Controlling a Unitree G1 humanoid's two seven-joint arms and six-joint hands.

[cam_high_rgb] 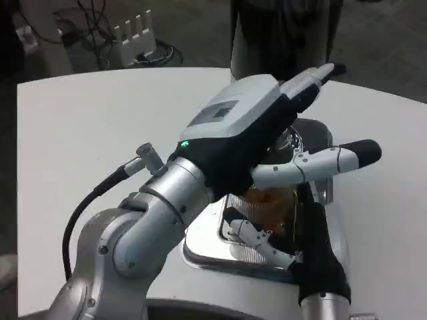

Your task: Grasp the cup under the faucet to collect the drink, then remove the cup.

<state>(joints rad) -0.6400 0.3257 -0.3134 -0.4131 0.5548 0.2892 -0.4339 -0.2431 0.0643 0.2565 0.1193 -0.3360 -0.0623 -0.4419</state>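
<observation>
The right hand (pixel 287 240) holds its fingers open round the clear amber-filled cup (pixel 270 203) on the steel drip tray (pixel 207 243). The left hand (pixel 260 133) reaches fingers spread toward the faucet, so filling looks underway. Next, I judge, a grip and a level lift away.

A round white table (pixel 80 133) spans most of the view, its curved far edge running against a dark grey floor (pixel 200 33). On that floor, past the table's far left side, stands a small white rack with upright prongs (pixel 135 37), with a tangle of black cables (pixel 100 27) lying just beside it. A pale, blurred shape, perhaps some equipment, sits at the upper left corner (pixel 37 33).
</observation>
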